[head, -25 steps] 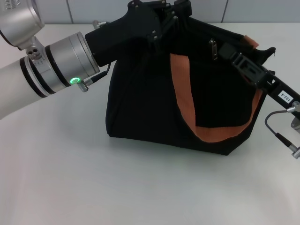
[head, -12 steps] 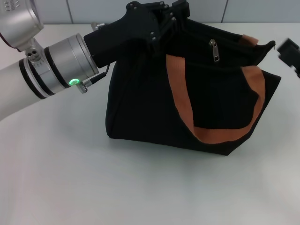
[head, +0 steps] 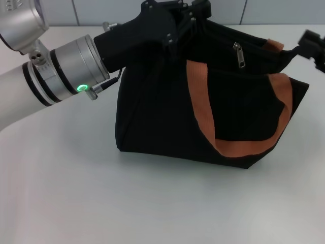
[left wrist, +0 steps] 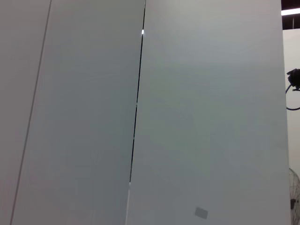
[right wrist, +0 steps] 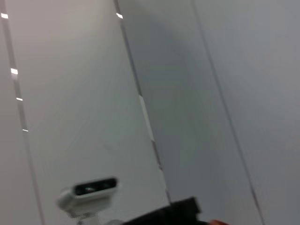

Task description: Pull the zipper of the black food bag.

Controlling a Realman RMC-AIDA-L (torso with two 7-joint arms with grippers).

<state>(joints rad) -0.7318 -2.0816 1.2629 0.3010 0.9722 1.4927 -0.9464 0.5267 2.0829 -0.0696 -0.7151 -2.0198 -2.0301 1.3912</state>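
The left pincer [head: 188, 18] sits at the bag's [head: 162, 122] upper left corner on the tabletop [head: 76, 193], seemingly clamped on the rim (its fingers are hidden, so I cannot tell). To the right, the zipper [head: 239, 55] hangs on the zip line running left to right along the top. The right pincer [head: 314, 43], clear of the zipper, sits beyond the bag's right end, grip unreadable.

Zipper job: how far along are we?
Part done at most. The left gripper sits at the black bag's top left corner. The zipper pull hangs free near the middle of the bag's top, with the right gripper off it at the bag's right edge. Whether more pulling remains is unclear.
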